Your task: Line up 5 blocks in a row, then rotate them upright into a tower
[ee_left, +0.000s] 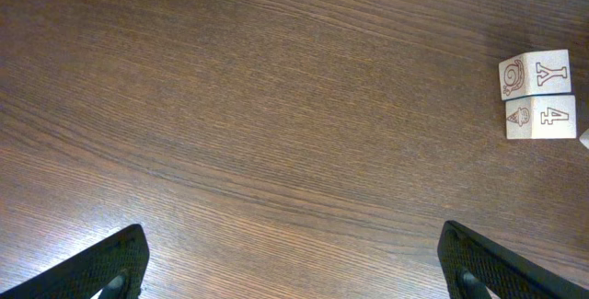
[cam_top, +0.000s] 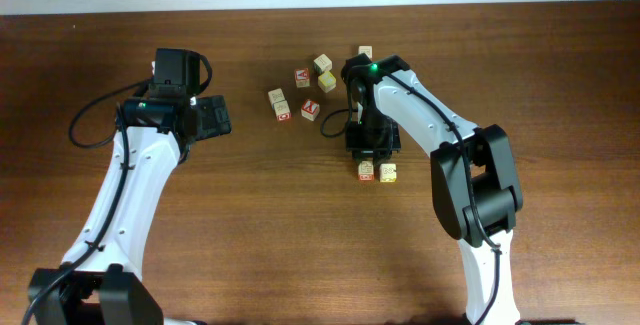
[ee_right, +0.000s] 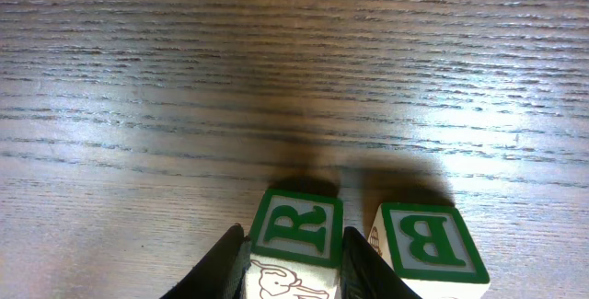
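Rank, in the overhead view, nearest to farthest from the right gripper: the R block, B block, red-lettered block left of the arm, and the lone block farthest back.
1. R block: between the right gripper's fingers.
2. B block: close beside it, on the right.
3. Red-lettered block: up and left, mid-table.
4. Lone block: farthest back, beyond the arm.

The R block [ee_right: 296, 230] fills the gap between the right hand's [ee_right: 294, 271] fingers. The B block [ee_right: 431, 244] stands just beside its right finger, crowding that side. Ahead and to its left the surface [ee_right: 276, 60] lies bare. The left hand [ee_left: 294, 271], fingers spread wide, has bare surface below and ahead. The touching Y block [ee_left: 535, 74] and 4 block [ee_left: 540, 117] stand ahead to its right.
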You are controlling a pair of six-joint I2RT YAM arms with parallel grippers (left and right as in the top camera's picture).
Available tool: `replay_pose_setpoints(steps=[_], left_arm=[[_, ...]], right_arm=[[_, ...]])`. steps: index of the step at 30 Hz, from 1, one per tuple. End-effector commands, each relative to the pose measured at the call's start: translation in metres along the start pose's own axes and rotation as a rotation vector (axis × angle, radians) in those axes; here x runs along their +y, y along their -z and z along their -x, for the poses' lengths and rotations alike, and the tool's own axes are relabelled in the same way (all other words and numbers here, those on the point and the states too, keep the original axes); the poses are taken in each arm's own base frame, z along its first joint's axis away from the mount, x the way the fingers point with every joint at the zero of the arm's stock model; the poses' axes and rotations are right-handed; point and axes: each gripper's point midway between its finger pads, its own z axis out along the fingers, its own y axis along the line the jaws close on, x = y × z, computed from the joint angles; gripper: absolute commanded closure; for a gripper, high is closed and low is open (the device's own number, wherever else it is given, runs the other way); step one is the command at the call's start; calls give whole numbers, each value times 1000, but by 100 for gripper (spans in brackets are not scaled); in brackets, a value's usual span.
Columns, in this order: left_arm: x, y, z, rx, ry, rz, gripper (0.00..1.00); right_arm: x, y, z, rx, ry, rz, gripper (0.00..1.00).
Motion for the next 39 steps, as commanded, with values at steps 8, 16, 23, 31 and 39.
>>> replay_pose_setpoints(steps=[8, 16, 23, 31, 39], left_arm=[[3, 3, 9, -24, 18, 12, 1], [2, 3, 9, -23, 18, 9, 1], [2, 3, 9, -25, 19, 9, 1], [1, 3, 13, -38, 22, 5, 1], [1, 7, 20, -62, 28, 2, 1]], right_arm=[[-10, -9, -5, 25, 7, -65, 70], [-10, -9, -6, 27, 7, -64, 56], [-5, 2, 1, 0, 11, -51, 56], [20, 45, 46, -199, 129, 20, 56], [54, 71, 97, -438, 116, 133, 50]])
